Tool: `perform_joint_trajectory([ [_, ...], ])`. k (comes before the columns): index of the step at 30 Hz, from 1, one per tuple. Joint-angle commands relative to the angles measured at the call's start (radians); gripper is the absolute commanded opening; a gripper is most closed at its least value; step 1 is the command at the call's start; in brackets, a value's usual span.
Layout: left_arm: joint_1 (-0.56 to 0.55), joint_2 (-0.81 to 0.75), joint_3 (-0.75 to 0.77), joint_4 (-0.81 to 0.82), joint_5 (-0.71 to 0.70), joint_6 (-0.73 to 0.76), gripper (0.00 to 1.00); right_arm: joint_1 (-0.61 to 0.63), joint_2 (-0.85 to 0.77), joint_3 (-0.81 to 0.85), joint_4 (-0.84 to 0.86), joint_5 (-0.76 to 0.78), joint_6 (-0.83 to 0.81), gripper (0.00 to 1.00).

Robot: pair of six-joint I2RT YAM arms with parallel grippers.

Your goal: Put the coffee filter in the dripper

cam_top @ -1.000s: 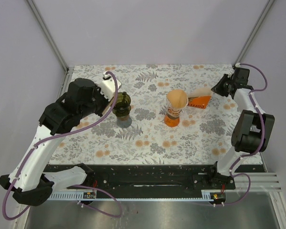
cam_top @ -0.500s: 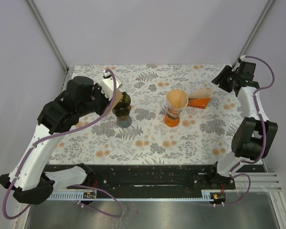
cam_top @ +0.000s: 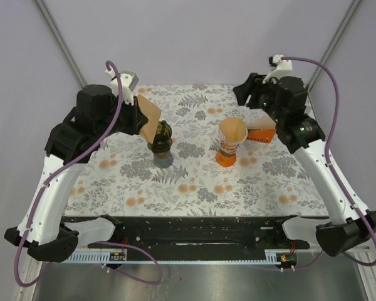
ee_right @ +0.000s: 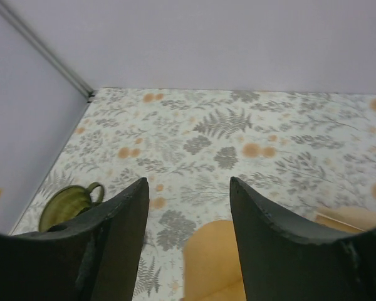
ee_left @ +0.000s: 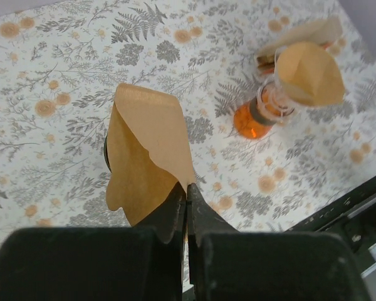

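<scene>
- The left end effector (ee_left: 187, 195) is pinching fully shut on the lower edge of the brown paper cone filter (ee_left: 147, 150), with nothing but paper between its two fingers. Gripping at that edge is leaving the body of the cone free, so it is fanning out ahead of the fingers.
- The filter is hanging tilted in the air, just above and to the left of the dark olive-green dripper (cam_top: 160, 134). It is not seated yet, and I cannot tell whether its lower tip is touching the rim.
- The dripper is standing left of the middle of the floral-patterned table (cam_top: 194, 182), toward the far edge. In the left wrist view the paper is hiding nearly all of it, so I judge the arm is lining the cone up over the mouth.
- The right end effector (ee_right: 188, 188) is gaping wide and carrying nothing, sweeping leftward high above the far side, just right of the middle. By my reading it is moving in toward the filter and dripper.
- An orange glass vessel (cam_top: 229, 147) with a paper cone in its top is standing right of the middle.
- A flat orange packet (cam_top: 262, 134) is lying just beside it toward the right edge, probably the filter supply.
</scene>
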Motion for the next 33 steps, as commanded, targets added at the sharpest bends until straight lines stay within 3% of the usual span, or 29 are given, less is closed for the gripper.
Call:
perform_joint_trajectory([
  [1, 0.085, 0.000, 0.035, 0.074, 0.091, -0.290, 0.00, 0.284, -0.041, -0.040, 0.160, 0.241, -0.084, 0.66],
  [6, 0.137, 0.008, -0.012, 0.077, 0.119, -0.454, 0.00, 0.672, 0.050, -0.015, 0.353, 0.503, -0.348, 0.69],
  [11, 0.166, 0.013, -0.042, 0.071, 0.116, -0.532, 0.00, 0.910, 0.212, 0.048, 0.542, 0.689, -0.678, 0.68],
  [17, 0.185, 0.016, -0.045, 0.065, 0.125, -0.554, 0.00, 0.967, 0.358, 0.160, 0.510, 0.709, -0.763, 0.64],
  [26, 0.208, 0.022, -0.075, 0.073, 0.179, -0.583, 0.00, 0.972, 0.353, 0.114, 0.553, 0.717, -0.804, 0.60],
  [33, 0.217, 0.016, -0.057, 0.065, 0.164, -0.588, 0.00, 0.972, 0.392, 0.124, 0.536, 0.703, -0.819, 0.65],
])
